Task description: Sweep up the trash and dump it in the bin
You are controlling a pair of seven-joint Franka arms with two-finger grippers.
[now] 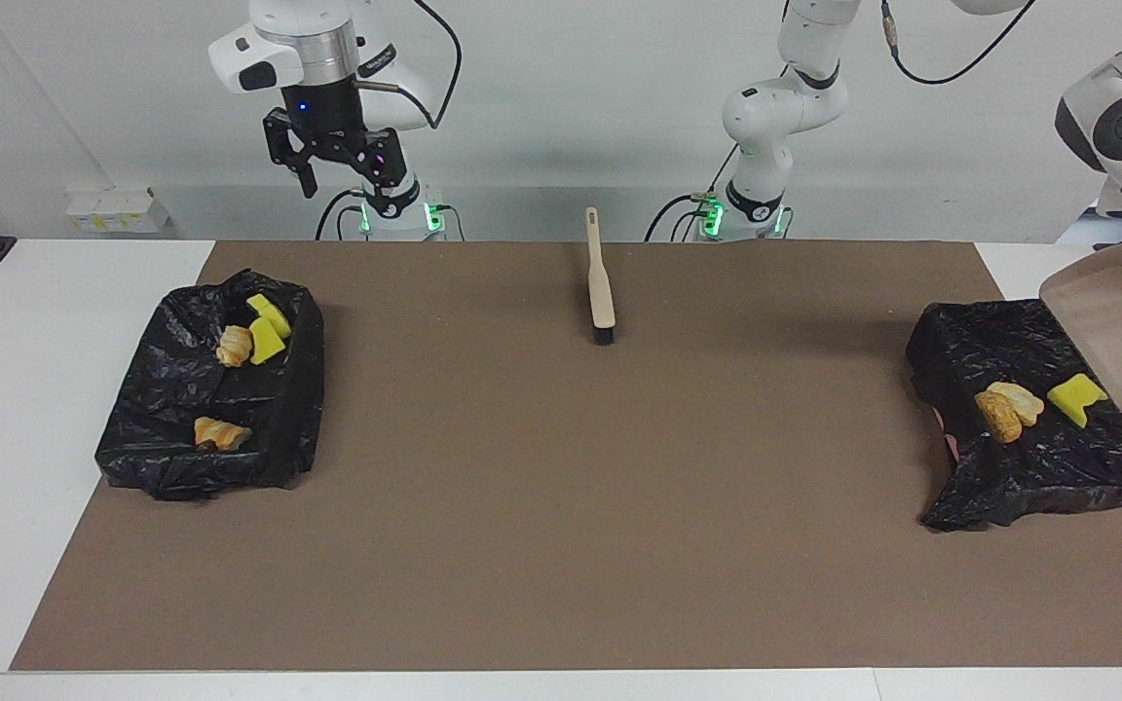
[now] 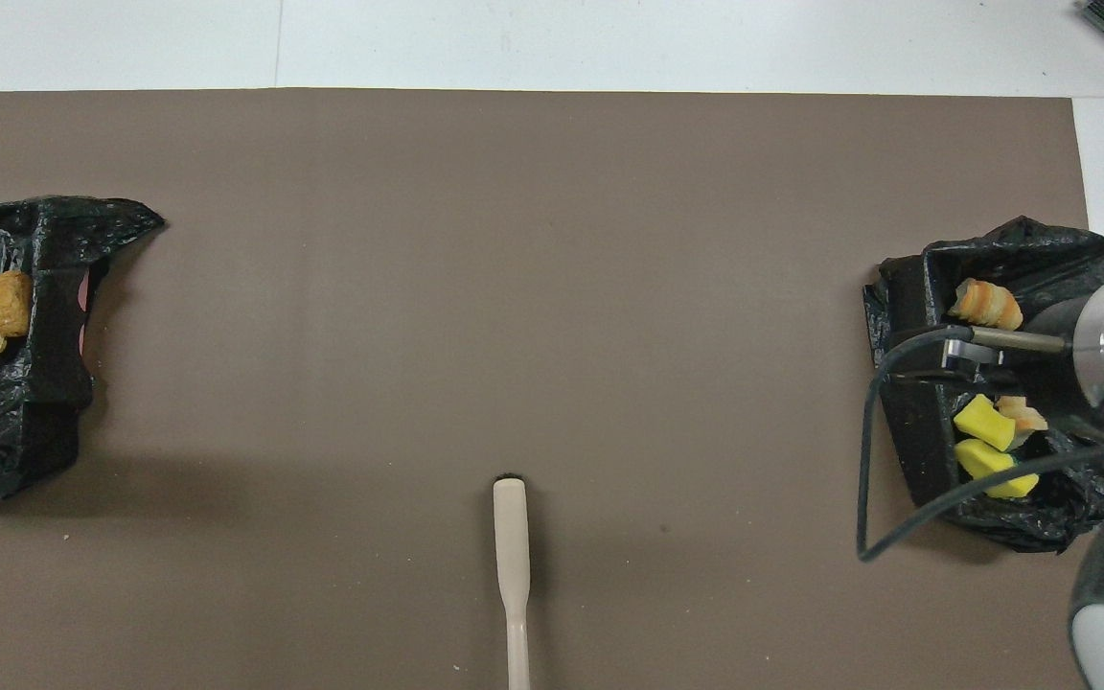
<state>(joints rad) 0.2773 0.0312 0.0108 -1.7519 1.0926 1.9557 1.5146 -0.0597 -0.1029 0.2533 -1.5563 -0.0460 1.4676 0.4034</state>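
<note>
The dustpan (image 1: 1121, 321) hangs tipped over the bin at the left arm's end (image 1: 1028, 477), its mouth pointing down into the bin. The trash (image 1: 1009, 409) it would pour lies in that bin, just below its lip: two bread-like chunks and a yellow wedge. The left hand is out of frame; it is clenched, I judge on the pan's handle. The right hand (image 1: 332, 161) is released and moves high over the worktop, near the bin at its end. Four more bits sit in the bin at the right arm's end (image 1: 181, 458). The brush (image 1: 602, 287) lies idle (handle toward the robots). The overhead view misses the pan and the wedge – only the facing view shows them.
</note>
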